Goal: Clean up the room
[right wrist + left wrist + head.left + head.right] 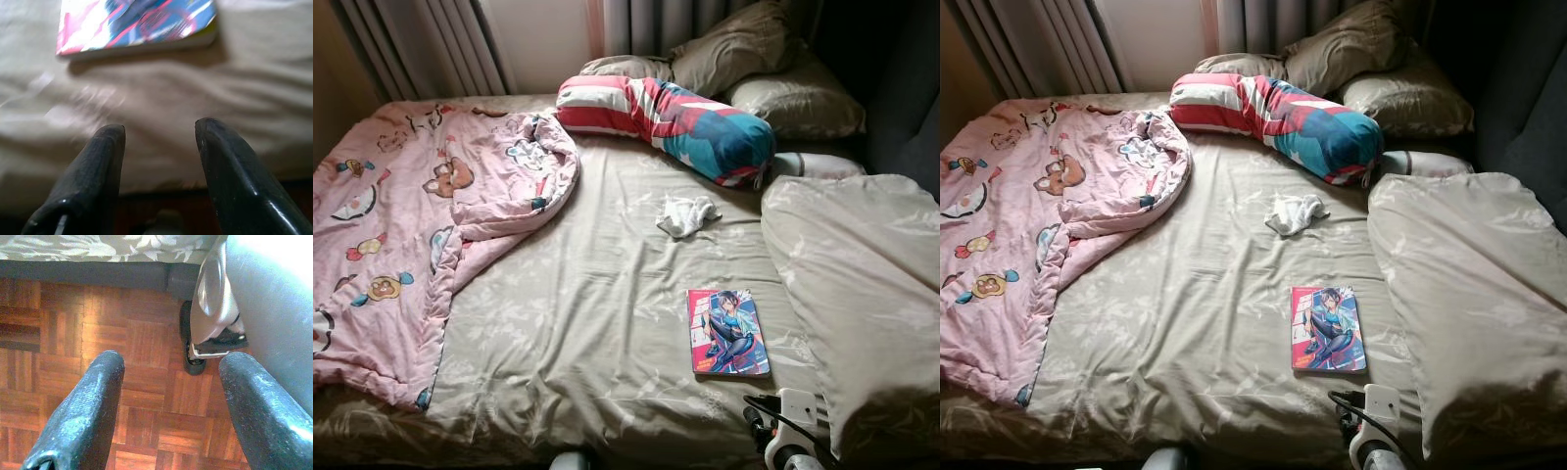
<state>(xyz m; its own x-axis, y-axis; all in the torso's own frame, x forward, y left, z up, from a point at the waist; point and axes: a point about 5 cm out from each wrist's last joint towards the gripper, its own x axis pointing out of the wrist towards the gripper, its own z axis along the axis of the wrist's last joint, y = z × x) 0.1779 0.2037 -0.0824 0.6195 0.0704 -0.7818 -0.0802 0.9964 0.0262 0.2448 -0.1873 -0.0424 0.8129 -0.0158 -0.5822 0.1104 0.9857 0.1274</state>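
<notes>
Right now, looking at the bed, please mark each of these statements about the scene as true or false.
1. The colourful illustrated book lies flat on the beige bedsheet. True.
2. The small crumpled white cloth sits on top of the book. False: it lies apart, nearer the striped red, white and teal bolster pillow.
3. The pink cartoon-print quilt covers the whole bed. False: it is bunched on the robot's left side.
4. The right end effector is open, near the book. True.
5. The left end effector holds the cloth. False: it is open above the wooden parquet floor.

Home bedroom: unmade bed [607, 323], pillows [793, 103], pink quilt [401, 225], curtains [421, 44].
</notes>
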